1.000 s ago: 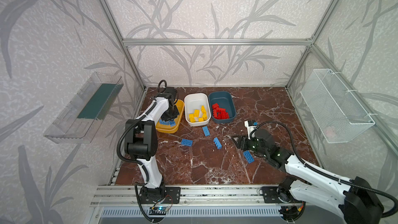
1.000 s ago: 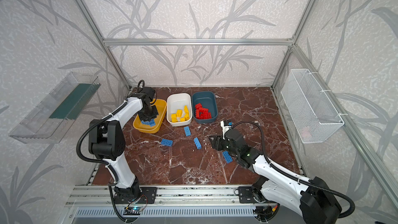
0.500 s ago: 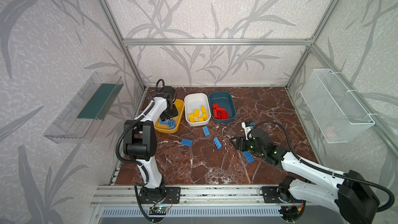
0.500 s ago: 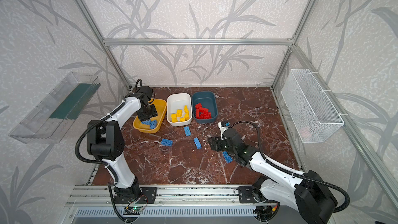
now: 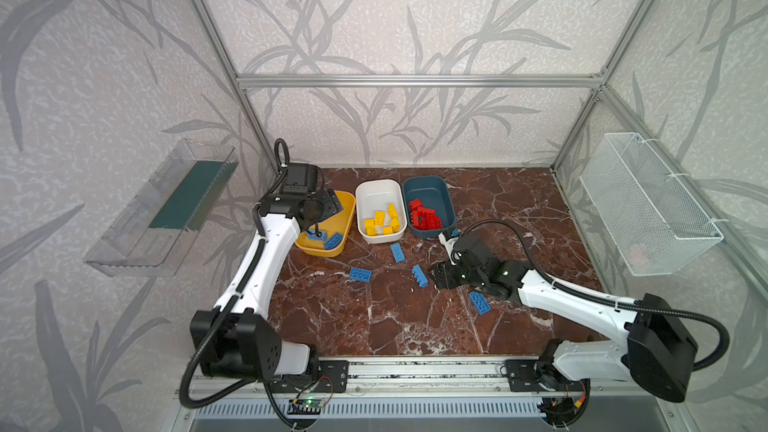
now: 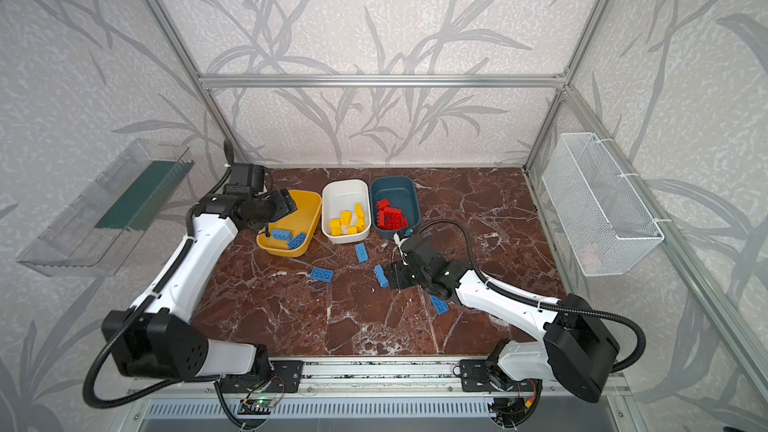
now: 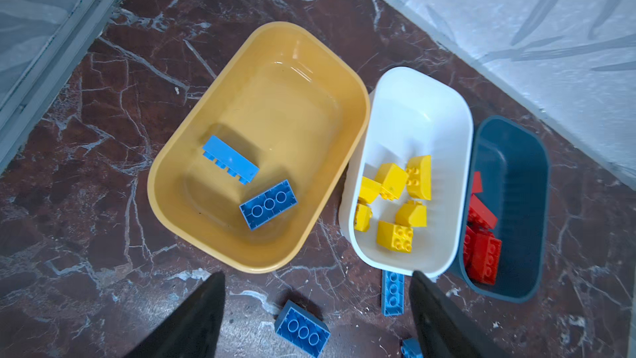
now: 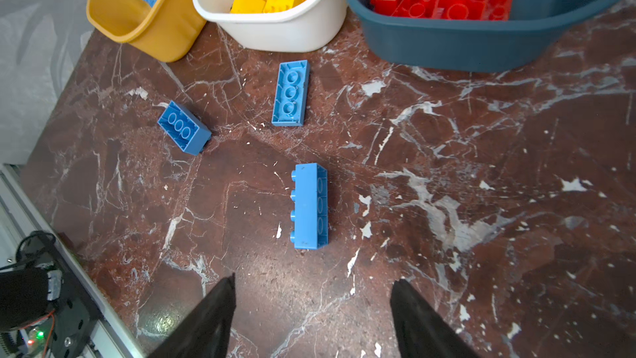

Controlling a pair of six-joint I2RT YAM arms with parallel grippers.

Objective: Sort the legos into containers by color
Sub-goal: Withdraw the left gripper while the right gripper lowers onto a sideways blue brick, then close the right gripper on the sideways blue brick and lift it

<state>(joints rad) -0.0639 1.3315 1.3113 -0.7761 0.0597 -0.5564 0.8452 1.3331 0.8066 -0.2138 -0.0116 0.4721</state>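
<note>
Left gripper point(image 7: 316, 280) hangs spread and empty over the yellow tub point(image 7: 309, 74); right gripper point(image 8: 314, 278), jaws apart, faces a side-lying blue brick point(image 8: 309, 206), seemingly untouched; next, straddle it and close.

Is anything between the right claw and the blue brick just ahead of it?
No. The right wrist view shows only bare marble tabletop between the right gripper and the blue brick on its side.

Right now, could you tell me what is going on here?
This is a colour-sorting job. The left tool hangs open over the yellow tub, which holds two blue bricks. The right tool, open, faces a blue brick; three more lie loose on the table. The white tub has yellow bricks, the teal tub red bricks.
</note>
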